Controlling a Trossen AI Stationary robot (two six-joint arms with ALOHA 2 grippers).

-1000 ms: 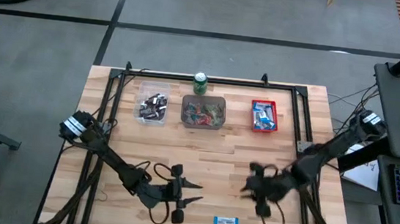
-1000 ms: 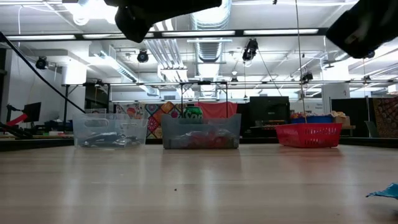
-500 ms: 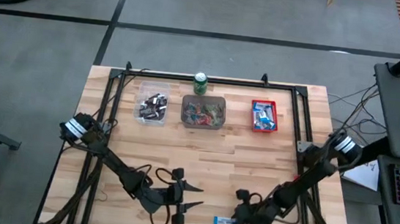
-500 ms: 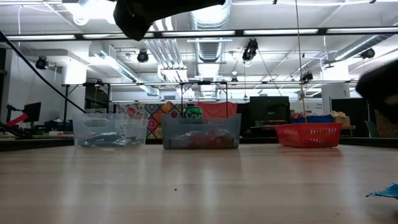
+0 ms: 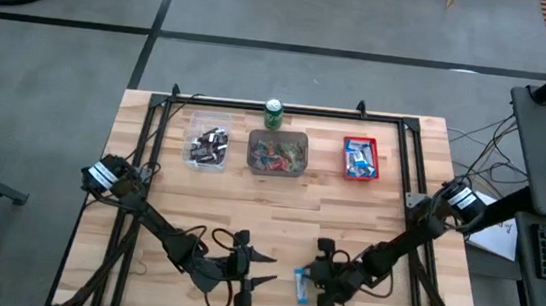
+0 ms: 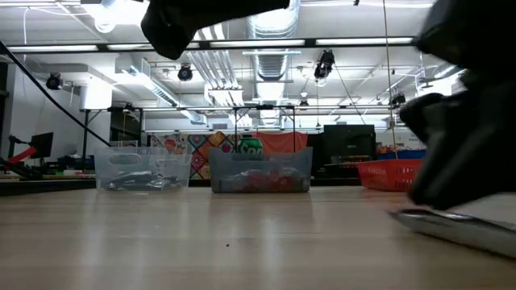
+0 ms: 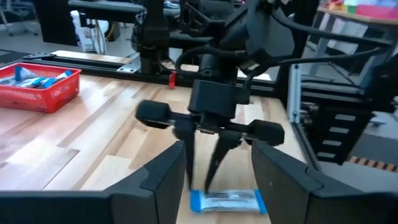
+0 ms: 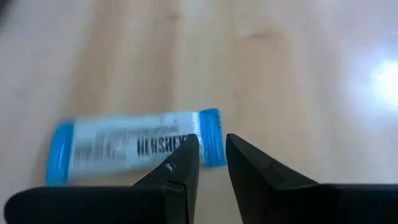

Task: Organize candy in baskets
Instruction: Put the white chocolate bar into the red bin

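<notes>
Now the right tool (image 5: 318, 284) sits low at the counter's (image 5: 278, 209) six o'clock edge, fingers narrow beside the blue-and-white candy bar (image 5: 301, 285). Left tool (image 5: 263, 273) waits nearby, wide.

Three baskets line the bench's far edge: one clear basket (image 5: 207, 145), one grey basket (image 5: 277, 154), one red basket (image 5: 360, 158). One green can (image 5: 274, 113) stands behind them. One blue-and-white bar (image 5: 301, 285) lies near the front edge. Two arms, two grippers: left gripper (image 5: 264, 271), right gripper (image 5: 312, 285).
</notes>
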